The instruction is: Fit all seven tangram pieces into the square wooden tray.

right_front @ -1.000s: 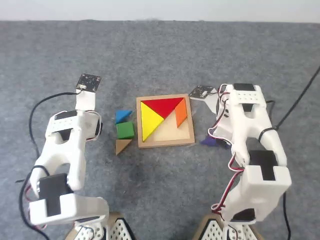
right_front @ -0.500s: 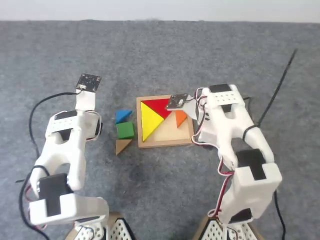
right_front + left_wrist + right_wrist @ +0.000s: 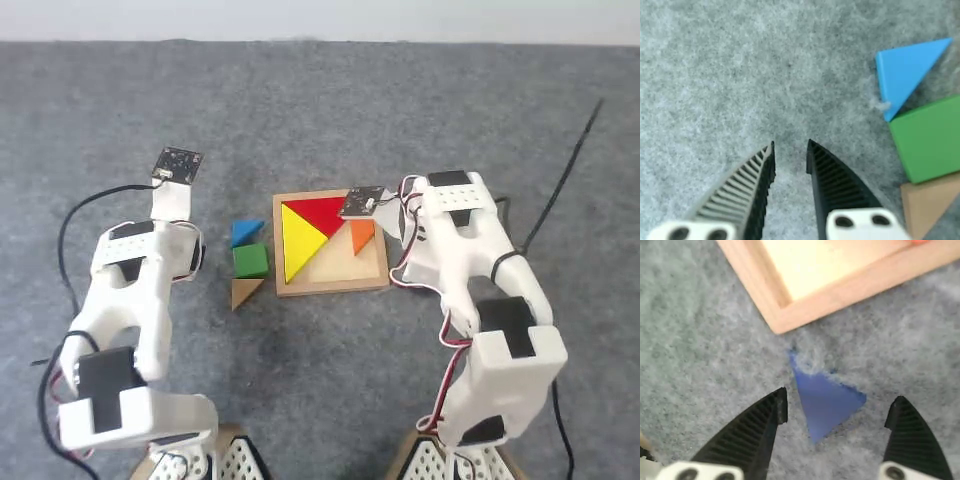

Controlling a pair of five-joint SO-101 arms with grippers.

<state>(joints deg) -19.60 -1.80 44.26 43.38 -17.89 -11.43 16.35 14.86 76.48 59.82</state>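
The square wooden tray (image 3: 330, 285) lies mid-table and holds a red triangle (image 3: 318, 212), a yellow triangle (image 3: 298, 242) and an orange piece (image 3: 362, 236). Left of it lie a light blue triangle (image 3: 243, 232), a green square (image 3: 251, 261) and a tan triangle (image 3: 243, 291). My right gripper (image 3: 840, 397) is open, its fingers on either side of a dark blue triangle (image 3: 825, 400) that lies on the carpet just outside a tray corner (image 3: 782, 320). My left gripper (image 3: 790, 146) hovers over bare carpet with a narrow gap, beside the light blue triangle (image 3: 905, 72) and green square (image 3: 930, 137).
Grey carpet covers the whole table. The right arm (image 3: 455, 235) leans over the tray's right edge, its wrist board above the tray's far right corner. The left arm (image 3: 140, 270) stands left of the loose pieces. Cables trail at both outer sides.
The right arm has swung left toward the tray, and it now covers the dark blue triangle in the high view. The left arm has stayed put.
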